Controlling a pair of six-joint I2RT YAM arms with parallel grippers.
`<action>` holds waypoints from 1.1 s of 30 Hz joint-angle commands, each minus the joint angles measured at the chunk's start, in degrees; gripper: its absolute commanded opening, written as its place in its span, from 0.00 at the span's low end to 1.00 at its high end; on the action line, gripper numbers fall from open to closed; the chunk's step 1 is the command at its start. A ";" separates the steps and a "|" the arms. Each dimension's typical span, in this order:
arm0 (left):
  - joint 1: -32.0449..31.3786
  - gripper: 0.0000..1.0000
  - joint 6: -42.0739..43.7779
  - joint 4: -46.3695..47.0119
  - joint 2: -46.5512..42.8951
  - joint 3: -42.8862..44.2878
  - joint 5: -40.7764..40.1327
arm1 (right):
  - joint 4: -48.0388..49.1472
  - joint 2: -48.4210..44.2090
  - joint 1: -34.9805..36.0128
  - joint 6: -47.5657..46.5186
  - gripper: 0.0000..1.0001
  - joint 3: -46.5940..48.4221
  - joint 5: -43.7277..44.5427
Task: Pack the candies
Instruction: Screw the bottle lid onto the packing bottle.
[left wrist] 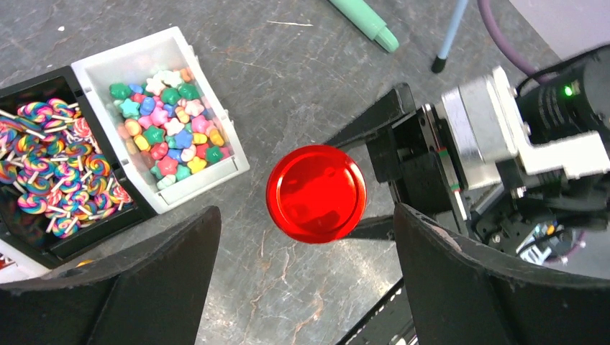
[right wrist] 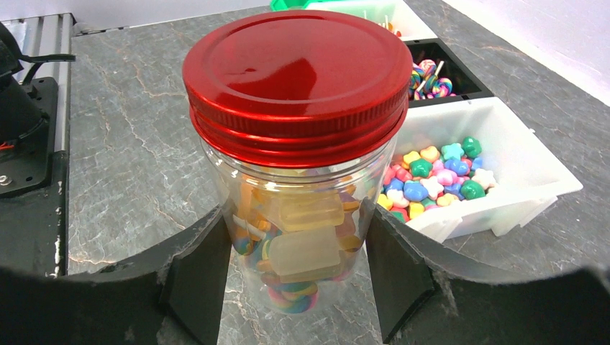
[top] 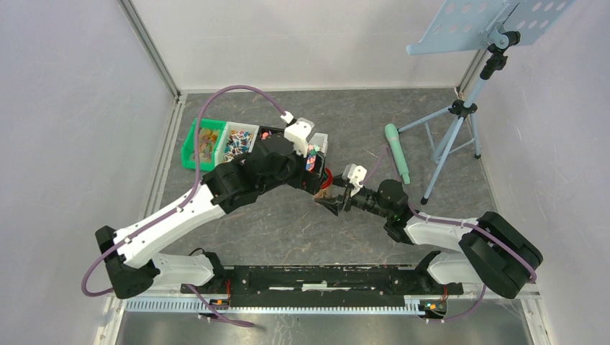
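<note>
A clear jar (right wrist: 302, 237) with a red lid (right wrist: 296, 79) is held above the grey table and holds mixed candies (right wrist: 316, 248). My right gripper (right wrist: 298, 280) is shut on the jar, one finger against each side of its wall. My left gripper (left wrist: 302, 280) is open and empty, hovering above the red lid (left wrist: 316, 194), its fingers spread wider than the lid. More candies fill a white bin (left wrist: 169, 126), seen also in the right wrist view (right wrist: 431, 180). Swirl lollipops lie in a black bin (left wrist: 50, 165). In the top view the left gripper (top: 316, 162) hides most of the jar; the right gripper (top: 332, 203) is beside it.
A row of bins, green (top: 207, 140) and white (top: 241, 140), sits at the back left. A mint-green pen-like tool (top: 397, 152) lies to the right of the jar. A tripod stand (top: 460, 108) stands at the back right. Walls enclose the table.
</note>
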 commanded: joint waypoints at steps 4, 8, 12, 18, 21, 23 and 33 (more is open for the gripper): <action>-3.39 0.97 -7.51 -1.34 3.26 2.75 -8.90 | 2.98 -0.01 0.64 0.36 0.39 3.45 2.07; -3.55 0.96 -8.33 0.42 4.63 1.72 -8.71 | 3.07 -0.08 0.80 0.37 0.38 3.50 1.89; -3.45 0.93 -8.78 2.94 5.20 0.06 -8.61 | 3.00 -0.08 0.89 0.37 0.38 3.38 1.49; -3.50 0.87 -8.19 4.32 6.27 -0.79 -8.84 | 3.18 -0.33 1.12 0.36 0.37 3.08 0.86; -3.51 0.85 -8.10 4.34 6.46 -1.25 -9.06 | 3.10 -0.61 1.12 0.37 0.38 3.02 0.86; -3.49 0.82 -7.97 4.24 6.39 -1.70 -8.99 | 3.02 -0.75 1.16 0.36 0.38 2.99 0.87; -3.39 0.60 -4.22 7.22 4.38 -5.62 -5.12 | 5.31 -1.00 1.31 -0.41 0.37 1.80 -2.03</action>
